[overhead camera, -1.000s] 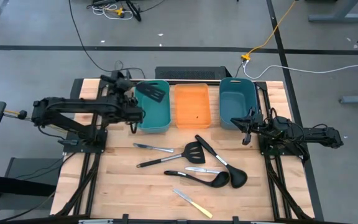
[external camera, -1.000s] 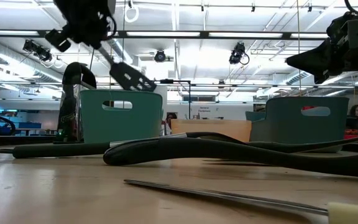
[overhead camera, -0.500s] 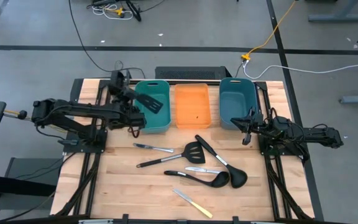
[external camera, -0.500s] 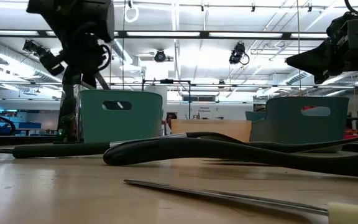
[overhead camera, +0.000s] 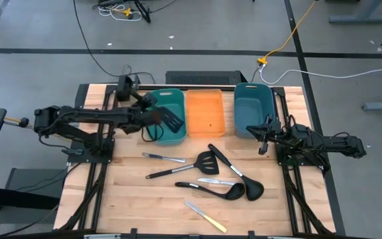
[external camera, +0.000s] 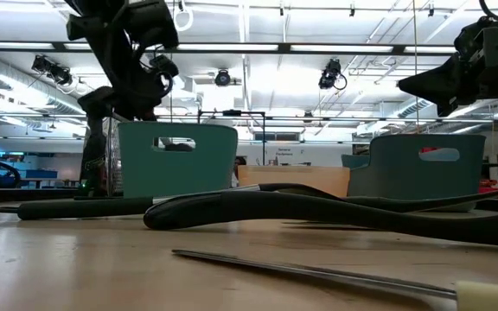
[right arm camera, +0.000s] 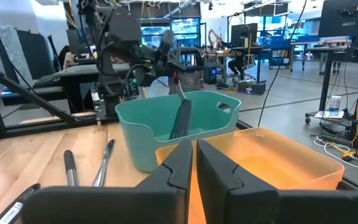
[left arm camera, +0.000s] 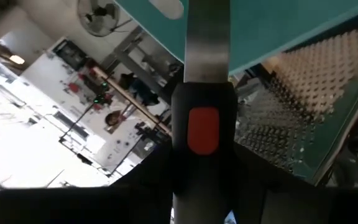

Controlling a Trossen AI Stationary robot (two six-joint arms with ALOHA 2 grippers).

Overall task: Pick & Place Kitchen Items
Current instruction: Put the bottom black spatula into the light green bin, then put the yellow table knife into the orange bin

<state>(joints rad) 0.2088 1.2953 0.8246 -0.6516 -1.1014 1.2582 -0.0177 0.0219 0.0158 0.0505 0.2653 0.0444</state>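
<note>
Left gripper (overhead camera: pixel 152 116): clamped on red-tipped spatula (overhead camera: pixel 171 119) by its handle end, over left teal bin (overhead camera: pixel 175 99); blade angled down inside the bin, probably so a release drops it in.
Right gripper (overhead camera: pixel 262 136): fingers pressed together, holding nothing, waiting at table's right side, just near of right teal bin (overhead camera: pixel 254 106).
Nearest item: cream-handled knife (overhead camera: pixel 205 218), alone at near edge of table (overhead camera: pixel 125 192).
Middle cluster: two black ladles (overhead camera: pixel 234 189), small silver knife (overhead camera: pixel 217 180), black spatula (overhead camera: pixel 181 167), crossing one another; second silver knife (overhead camera: pixel 163 158) lying apart, to the left.
Far row: left teal bin, orange bin (overhead camera: pixel 204 113), right teal bin side by side.
Judgement: one utensil nearly binned, about six left on the table.
</note>
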